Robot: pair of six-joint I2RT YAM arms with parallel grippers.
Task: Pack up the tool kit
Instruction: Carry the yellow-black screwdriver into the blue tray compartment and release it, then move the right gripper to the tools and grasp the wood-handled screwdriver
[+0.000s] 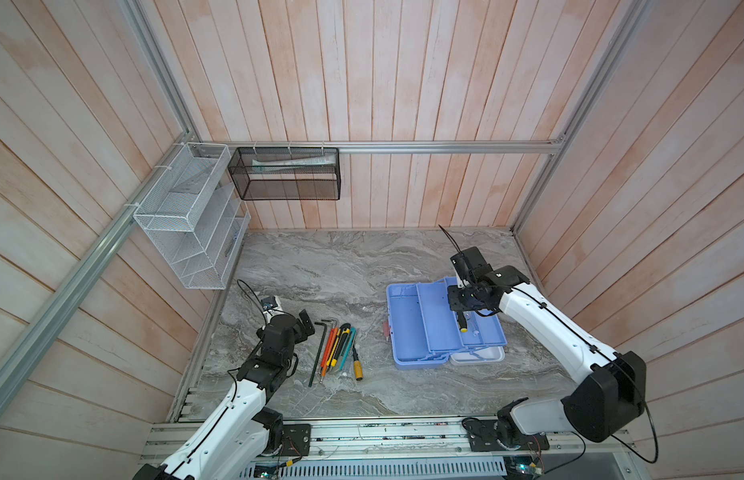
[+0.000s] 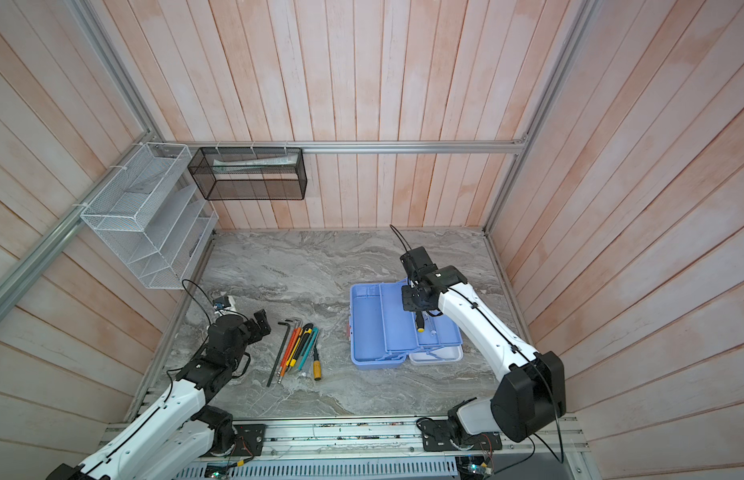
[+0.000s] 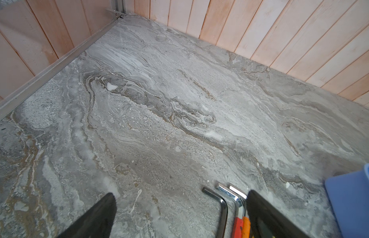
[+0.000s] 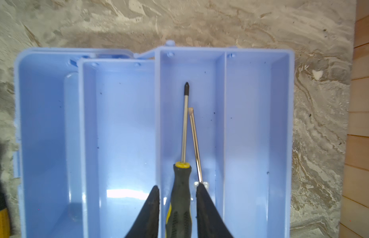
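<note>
Your right gripper (image 4: 178, 185), at three o'clock, straddles the black-yellow screwdriver (image 4: 182, 177) in the tool kit tray (image 4: 220, 51), jaws slightly parted and not pinching it; your left gripper (image 3: 179, 214) gapes wide, empty.

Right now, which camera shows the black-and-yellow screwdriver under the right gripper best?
The right wrist view: the screwdriver shows tip to handle in a tray compartment, between the right gripper's open jaws. In both top views only its handle end peeks from under the gripper. The left wrist view misses it.

Robot lab test cell: aluminium frame (image 1: 445, 146), plank walls (image 1: 362, 83), marble-look tabletop (image 1: 341, 270), two arms (image 1: 540, 318) bolted to front rail (image 1: 382, 434).
</note>
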